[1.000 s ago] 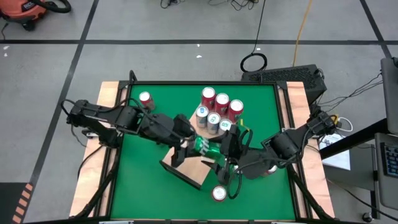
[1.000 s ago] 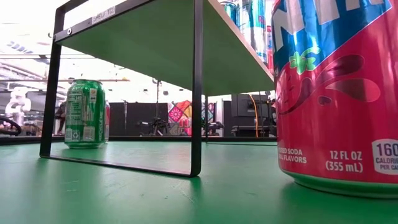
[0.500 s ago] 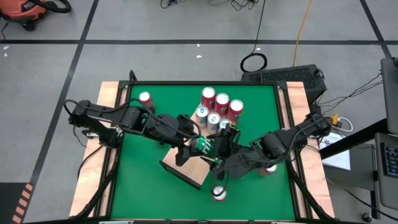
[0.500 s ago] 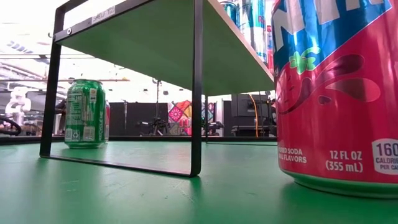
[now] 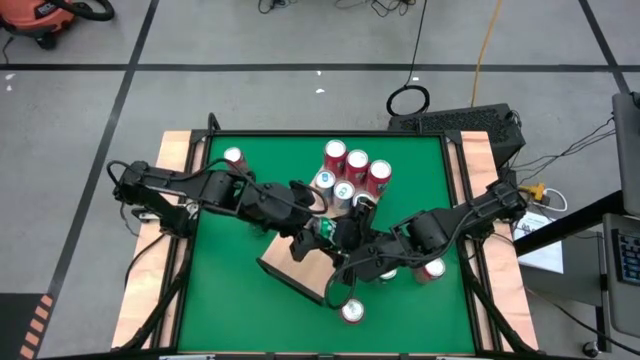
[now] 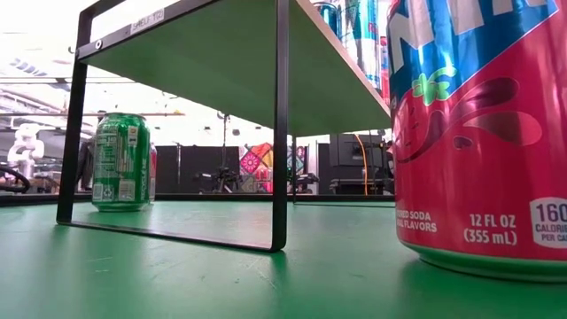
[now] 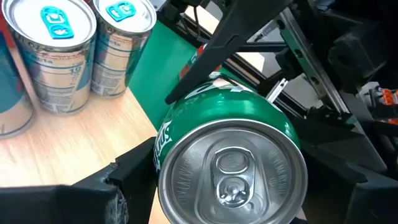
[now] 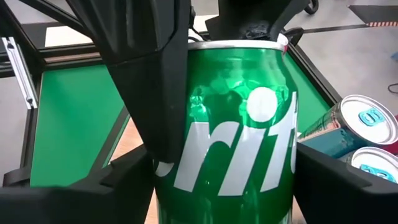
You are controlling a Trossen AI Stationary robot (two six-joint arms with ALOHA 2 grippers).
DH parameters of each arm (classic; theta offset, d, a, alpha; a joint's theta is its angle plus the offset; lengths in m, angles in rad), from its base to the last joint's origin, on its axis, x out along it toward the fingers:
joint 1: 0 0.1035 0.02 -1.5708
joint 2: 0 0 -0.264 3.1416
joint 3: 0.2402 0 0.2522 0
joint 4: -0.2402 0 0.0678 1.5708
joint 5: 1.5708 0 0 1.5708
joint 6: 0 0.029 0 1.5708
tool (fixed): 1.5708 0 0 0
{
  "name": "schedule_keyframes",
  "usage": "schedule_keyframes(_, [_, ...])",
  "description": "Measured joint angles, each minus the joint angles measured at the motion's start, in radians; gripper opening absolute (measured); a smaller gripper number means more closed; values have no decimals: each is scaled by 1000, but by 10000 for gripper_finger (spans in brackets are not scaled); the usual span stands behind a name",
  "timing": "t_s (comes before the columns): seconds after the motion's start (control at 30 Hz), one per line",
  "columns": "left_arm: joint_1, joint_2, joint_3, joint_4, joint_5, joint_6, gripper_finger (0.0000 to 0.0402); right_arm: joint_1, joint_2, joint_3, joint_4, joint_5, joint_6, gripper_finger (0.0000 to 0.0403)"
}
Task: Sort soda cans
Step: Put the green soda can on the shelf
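High view: left claw and right claw both clamp one green can over the wooden board, beside clustered cans mid-bench.

The big red can at three o'clock in the low view reads "12 FL OZ (355 mL)" near its base, with "SODA" and "FLAVORS" to the left of that and "160 CALORIES PER CAN", cut by the frame edge, to the right. Large white letters run across its blue upper band, too cropped to read. In the right wrist view, the green can shows white letters "rit". The small print on the other green can cannot be read.
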Motion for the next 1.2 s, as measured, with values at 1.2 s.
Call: schedule_keyframes(1.2, [-62,-294,1,145,-250,348,395,-33,-94,0,563,189,29,303])
